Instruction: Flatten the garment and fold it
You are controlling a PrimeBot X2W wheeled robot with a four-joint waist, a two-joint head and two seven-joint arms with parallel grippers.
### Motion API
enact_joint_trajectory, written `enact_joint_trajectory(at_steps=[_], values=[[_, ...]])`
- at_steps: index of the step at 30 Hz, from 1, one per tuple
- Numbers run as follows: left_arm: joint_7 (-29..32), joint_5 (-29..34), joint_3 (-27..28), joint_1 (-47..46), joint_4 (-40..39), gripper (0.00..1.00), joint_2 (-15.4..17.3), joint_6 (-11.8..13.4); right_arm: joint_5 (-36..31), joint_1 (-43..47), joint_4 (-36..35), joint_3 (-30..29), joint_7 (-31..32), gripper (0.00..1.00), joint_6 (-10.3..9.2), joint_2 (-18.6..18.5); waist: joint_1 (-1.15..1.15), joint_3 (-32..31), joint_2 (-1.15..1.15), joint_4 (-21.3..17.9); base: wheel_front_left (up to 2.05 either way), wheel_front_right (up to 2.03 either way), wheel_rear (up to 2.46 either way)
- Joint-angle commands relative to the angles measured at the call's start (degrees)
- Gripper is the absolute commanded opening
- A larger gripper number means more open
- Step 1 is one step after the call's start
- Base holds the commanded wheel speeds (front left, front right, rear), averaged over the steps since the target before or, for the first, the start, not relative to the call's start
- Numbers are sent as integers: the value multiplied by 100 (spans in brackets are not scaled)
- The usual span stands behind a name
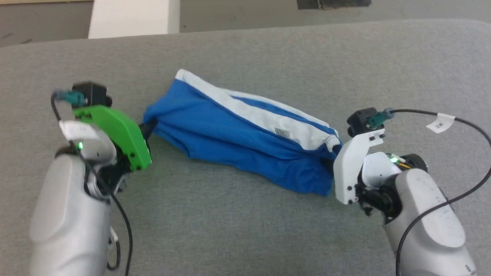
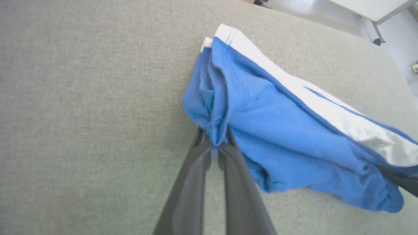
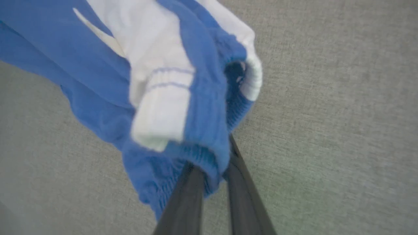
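At the lower left of the head view we see our left arm [image 1: 65, 207], a pale forearm ending in a green wrist mount [image 1: 115, 130] with a small dark camera [image 1: 90, 94] on top. The left jaws reach out from under that mount to the left end of the garment [image 1: 238, 142]. In the left wrist view the two dark fingers [image 2: 192, 182] come together at their tips, and the left jaws are pressed onto a bunched blue fold of the garment [image 2: 277, 140], pinching it.

The garment lies across the middle of the grey cloth-covered desk [image 1: 245, 230], drawn into a long, crumpled band that runs from our left arm down towards our right. It is not flat: the blue cloth is gathered in lengthwise folds. A white side stripe [image 1: 245, 111] runs along its far edge, and a small white label [image 1: 282, 132] sits on that stripe towards the right end. The left held end is lifted off the desk; we cannot tell whether the right one is.

At the right end is the gathered elastic waistband [image 3: 183, 160], blue with a white part beside it. In the right wrist view the right jaws are closed on this waistband, with blue cloth caught between the two dark fingers [image 3: 186, 199]. Our right arm [image 1: 425, 218] comes in from the lower right with a white wrist mount [image 1: 351, 168], and a black cable with a white tag [image 1: 440, 122] arcs over it.
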Motion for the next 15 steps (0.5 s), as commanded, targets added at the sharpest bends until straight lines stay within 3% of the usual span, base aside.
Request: enact_joint_trajectory(at_steps=[1,8,15], values=[[-78,-128,75,298,-201,0,-24,-42,-47,-114,-118,-49,211,0,-11,-113,0,-210,0,218,0,0,0],[-207,-441,219,1751,-1205,0,-271,102,87,-100,-524,-284,1123,0,-11,-468,0,-320,0,346,0,0,0],[-150,-593,207,2719,-1712,0,-498,315,-123,-30,-645,-446,1572,0,-11,-481,0,-326,0,412,0,0,0]])
